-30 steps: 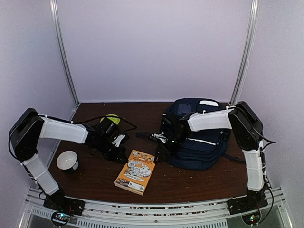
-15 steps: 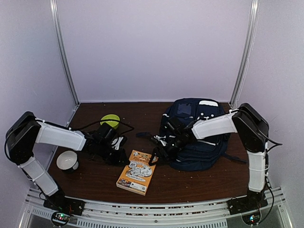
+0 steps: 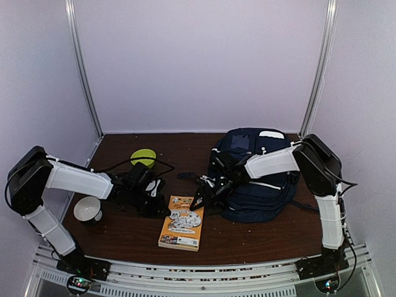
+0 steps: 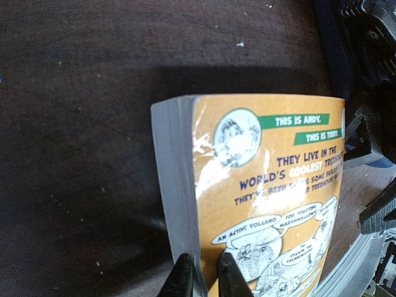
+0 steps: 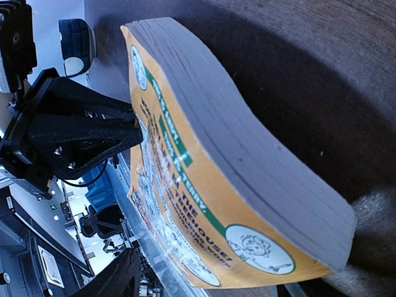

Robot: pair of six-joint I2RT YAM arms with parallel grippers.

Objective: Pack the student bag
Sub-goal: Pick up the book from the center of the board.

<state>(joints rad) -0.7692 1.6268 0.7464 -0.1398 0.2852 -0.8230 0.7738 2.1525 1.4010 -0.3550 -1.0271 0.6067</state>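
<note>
Pulled slightly toward 6 o'clock since 1 second ago, the left gripper (image 3: pixel 159 207) no longer overlaps the green bowl (image 3: pixel 143 156), which sits at its 12 o'clock. The white cup (image 3: pixel 88 209) at its 9 o'clock has not shifted. The left fingers (image 4: pixel 182 278) are closed to a thin gap on the near edge of the book (image 3: pixel 182 221).

That book has swung from a slant to nearly square with the front edge of the bench (image 3: pixel 124 238), its near end carried toward 3 o'clock. The right gripper (image 3: pixel 203 199), at the book's 1 o'clock corner, has spread wider; its fingers stand open beside the far end, clamping nothing.

The student bag (image 3: pixel 260 201) lies flat at the book's 3 o'clock, under the right forearm. I judge the book is being lined up for the bag, with packing not yet begun.

The top view gives the layout but hides both grips. The left wrist view shows the pinch on the book's edge. The right wrist view shows the book bowed along its length, with the left gripper at its cover. No view shows the bag's opening.
</note>
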